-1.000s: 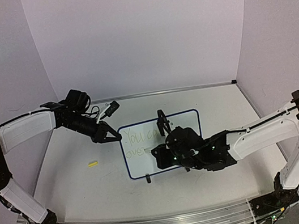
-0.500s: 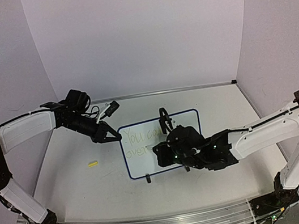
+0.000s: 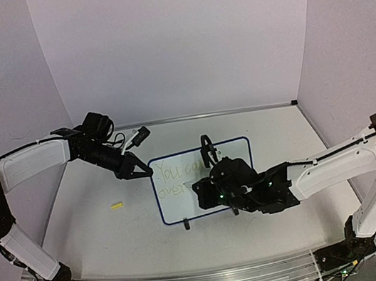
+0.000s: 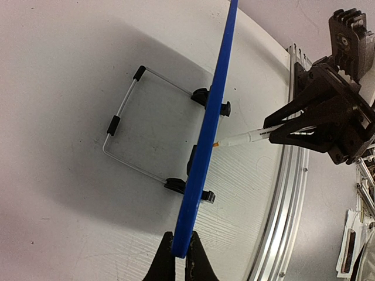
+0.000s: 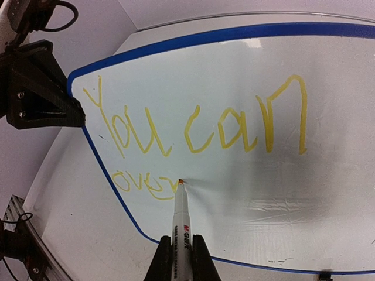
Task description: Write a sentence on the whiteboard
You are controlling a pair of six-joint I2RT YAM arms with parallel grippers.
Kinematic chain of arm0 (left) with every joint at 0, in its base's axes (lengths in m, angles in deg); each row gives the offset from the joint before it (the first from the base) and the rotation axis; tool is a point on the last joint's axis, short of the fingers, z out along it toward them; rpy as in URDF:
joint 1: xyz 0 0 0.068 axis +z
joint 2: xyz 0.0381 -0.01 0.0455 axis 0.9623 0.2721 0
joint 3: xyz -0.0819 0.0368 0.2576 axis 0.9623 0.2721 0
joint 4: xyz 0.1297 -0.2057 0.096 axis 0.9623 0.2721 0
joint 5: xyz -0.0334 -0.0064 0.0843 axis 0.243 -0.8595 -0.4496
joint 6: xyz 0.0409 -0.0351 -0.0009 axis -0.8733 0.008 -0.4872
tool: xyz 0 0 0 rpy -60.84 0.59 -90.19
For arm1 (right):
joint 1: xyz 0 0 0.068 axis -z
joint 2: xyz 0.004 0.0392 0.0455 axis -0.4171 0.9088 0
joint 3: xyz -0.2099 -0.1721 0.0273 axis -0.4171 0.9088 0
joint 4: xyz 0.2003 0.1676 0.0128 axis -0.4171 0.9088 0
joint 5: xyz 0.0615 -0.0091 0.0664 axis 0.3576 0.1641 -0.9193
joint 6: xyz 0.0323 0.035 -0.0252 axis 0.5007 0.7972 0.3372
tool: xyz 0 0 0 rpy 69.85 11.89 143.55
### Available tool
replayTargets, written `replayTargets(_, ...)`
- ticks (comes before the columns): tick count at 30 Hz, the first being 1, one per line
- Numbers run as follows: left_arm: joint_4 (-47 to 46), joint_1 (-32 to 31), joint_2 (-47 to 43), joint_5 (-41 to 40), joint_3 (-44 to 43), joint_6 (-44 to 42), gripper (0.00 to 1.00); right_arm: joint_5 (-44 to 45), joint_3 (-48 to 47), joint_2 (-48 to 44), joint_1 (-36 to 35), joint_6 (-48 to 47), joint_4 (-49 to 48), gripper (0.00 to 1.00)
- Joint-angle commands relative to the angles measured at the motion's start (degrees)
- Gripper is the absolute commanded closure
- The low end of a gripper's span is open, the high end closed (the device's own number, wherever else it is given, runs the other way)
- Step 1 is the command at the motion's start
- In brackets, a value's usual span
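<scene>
right gripper (image 5: 177, 250) holds marker (image 5: 181, 218), tip on whiteboard (image 5: 334, 175) — sentence (image 5: 199, 132) reads "you can over"

The whiteboard (image 3: 177, 203) stands mid-surface (image 3: 88, 236). The left claw (image 3: 138, 172) pinches its left edge, and the right claw (image 5: 182, 257) with its marker (image 5: 180, 216) blocks its face. A wire stand (image 4: 123, 126) splays behind it. To its left lies only a small yellow piece (image 3: 116, 205). The far right lies open, with the right arm (image 3: 329, 164) crossing nearer.
</scene>
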Motion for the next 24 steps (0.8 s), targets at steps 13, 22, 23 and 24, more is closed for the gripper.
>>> replayTargets(13, 1.9, -0.2, 0.3, -5.3, -0.4, -1.4, 1.00, -3.8, 1.1, -7.3, 0.5, -7.1, 0.7, 1.00)
replayTargets(22, 1.9, -0.2, 0.2, -5.7, -0.4, -1.5, 1.00, -7.4, 4.7, -11.8, 1.3, -7.1, 2.0, 1.00)
replayTargets(23, 1.9, -0.2, 0.1, -5.7, -0.4, -1.5, 1.00, -7.8, 5.1, -11.8, 1.6, -6.6, 1.8, 1.00)
replayTargets(24, 1.9, -0.2, 0.0, -5.8, -0.3, -1.5, 1.00, -8.2, 5.5, -11.8, 1.8, -6.2, 1.5, 1.00)
